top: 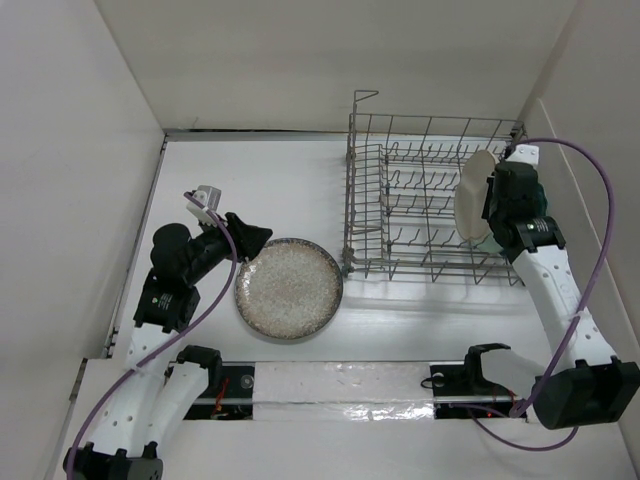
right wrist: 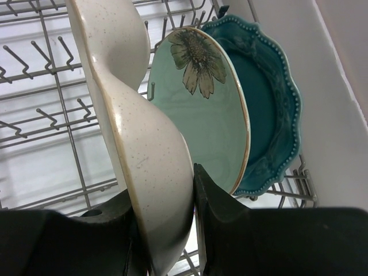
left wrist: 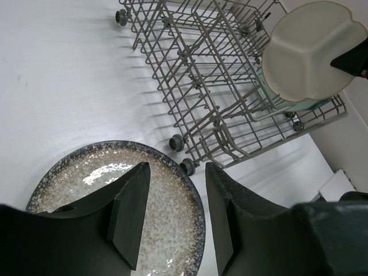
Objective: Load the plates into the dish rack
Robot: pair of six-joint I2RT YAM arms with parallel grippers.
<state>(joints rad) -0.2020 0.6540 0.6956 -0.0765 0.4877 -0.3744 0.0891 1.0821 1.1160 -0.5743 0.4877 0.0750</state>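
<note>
The speckled grey-beige plate (top: 288, 288) lies flat on the table, left of the dish rack (top: 420, 200). My left gripper (top: 255, 238) is open at its upper left rim. In the left wrist view the rim runs between my fingers (left wrist: 175, 167) over the plate (left wrist: 167, 230). My right gripper (top: 490, 205) is shut on the cream compartment plate (top: 474, 195) and holds it on edge over the rack's right end. In the right wrist view my gripper (right wrist: 164, 195) clamps the cream plate (right wrist: 144, 155). Behind it the mint green plate (right wrist: 201, 103) and the teal scalloped plate (right wrist: 270, 103) stand in the rack (right wrist: 46, 115).
White walls enclose the table on the left, back and right; the right wall (top: 560, 110) is close to the rack. The rack's raised handle (top: 364, 98) is at its far left corner. Its small wheels (left wrist: 187, 167) sit near the speckled plate's rim.
</note>
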